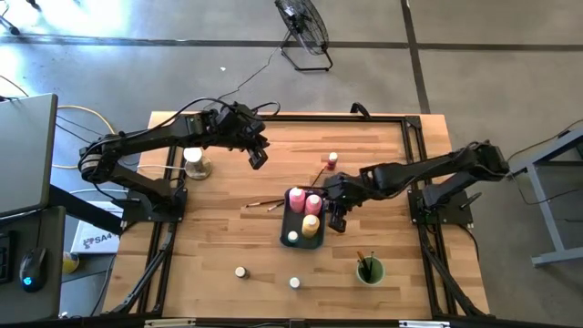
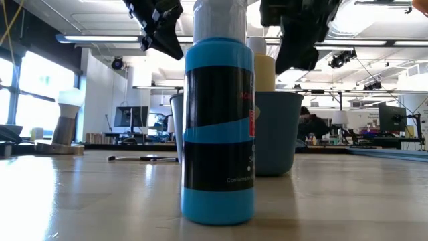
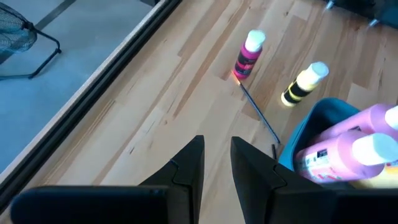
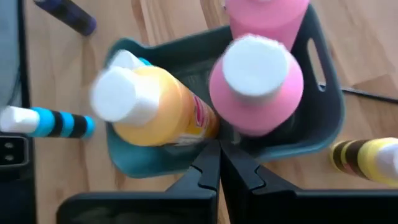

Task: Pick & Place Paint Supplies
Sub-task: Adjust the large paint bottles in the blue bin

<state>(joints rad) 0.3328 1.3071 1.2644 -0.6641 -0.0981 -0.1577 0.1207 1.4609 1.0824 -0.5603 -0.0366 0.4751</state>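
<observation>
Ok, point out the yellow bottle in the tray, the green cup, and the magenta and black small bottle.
yellow bottle [image 4: 163, 112]: right wrist view, on its orange-yellow body.
green cup [image 1: 370, 271]: high view, on its rim.
magenta and black small bottle [image 3: 247, 58]: left wrist view, on its striped body.

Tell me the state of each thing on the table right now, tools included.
left tool: slightly open, empty
right tool: shut, empty, by the tray
pink squeeze bottle: capped, upright in the tray
yellow squeeze bottle: capped, in the tray
magenta-banded bottle: capped, upright on the table
green cup: upright, holding brushes
loose paintbrushes: lying flat on the table
</observation>
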